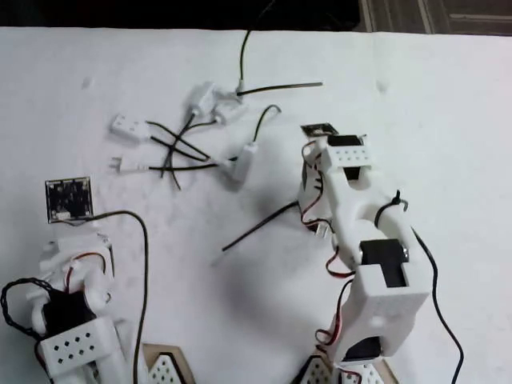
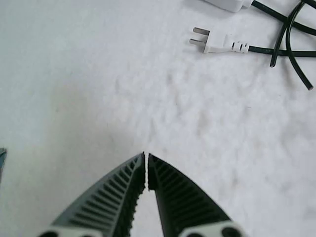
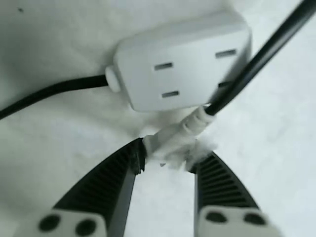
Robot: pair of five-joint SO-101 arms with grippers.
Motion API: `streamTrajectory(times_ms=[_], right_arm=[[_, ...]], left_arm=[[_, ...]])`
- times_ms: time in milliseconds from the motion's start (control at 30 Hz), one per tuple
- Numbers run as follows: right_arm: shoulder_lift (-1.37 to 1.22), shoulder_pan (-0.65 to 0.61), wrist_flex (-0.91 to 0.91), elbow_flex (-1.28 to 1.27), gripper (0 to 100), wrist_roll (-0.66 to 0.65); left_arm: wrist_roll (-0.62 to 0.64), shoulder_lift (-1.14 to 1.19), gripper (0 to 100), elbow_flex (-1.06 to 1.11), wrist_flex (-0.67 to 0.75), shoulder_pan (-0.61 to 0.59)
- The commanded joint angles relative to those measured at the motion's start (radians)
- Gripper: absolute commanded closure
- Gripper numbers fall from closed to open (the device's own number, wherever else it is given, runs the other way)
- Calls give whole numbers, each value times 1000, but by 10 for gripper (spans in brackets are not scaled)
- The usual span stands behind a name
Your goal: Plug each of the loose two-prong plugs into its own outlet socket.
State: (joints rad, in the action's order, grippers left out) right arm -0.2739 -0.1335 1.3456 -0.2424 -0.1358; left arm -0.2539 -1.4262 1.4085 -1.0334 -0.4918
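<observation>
1. Two plugs matter here. The held plug (image 3: 170,143) sits in the right gripper (image 3: 168,159), whose jaws are clamped across its white body. It is just beside the outlet (image 3: 182,59) and not in the slots.
2. Its prongs are hidden, so I cannot tell how they line up with the slots. The slots that show look empty.
3. The loose plug (image 2: 219,43) lies flat on the table (image 2: 74,74) with its prongs bare. It is well ahead of the left gripper (image 2: 146,165), whose jaws are pressed together with nothing between them.
4. Each plug is, by my judgement, light, hard and smooth. It would likely twist or slip if pinched near the tapered strain relief. The best hold is across the flat sides of the body, behind the prongs.
5. The cord (image 3: 256,61) looks springy, and it probably steers the plug more than the plug's own weight does. It may pull the plug off line, and here it lies across the outlet's face.
6. The outlet looks light too and rests free on the table. A push may slide it rather than seat the prongs, so it probably needs bracing by the other arm.
</observation>
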Motion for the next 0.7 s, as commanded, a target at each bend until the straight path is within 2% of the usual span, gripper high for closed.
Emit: streamTrajectory(times_ms=[0, 100, 267, 667], right_arm=[[94, -4, 64, 38, 833, 11], [163, -12, 137, 37, 770, 11], [229, -27, 156, 31, 785, 12], [229, -105, -61, -87, 828, 117]], left_arm=[[-11, -7, 962, -3, 21, -2], [-11, -7, 962, -3, 21, -2], [-11, -7, 962, -3, 21, -2], [-11, -7, 962, -2, 21, -2]])
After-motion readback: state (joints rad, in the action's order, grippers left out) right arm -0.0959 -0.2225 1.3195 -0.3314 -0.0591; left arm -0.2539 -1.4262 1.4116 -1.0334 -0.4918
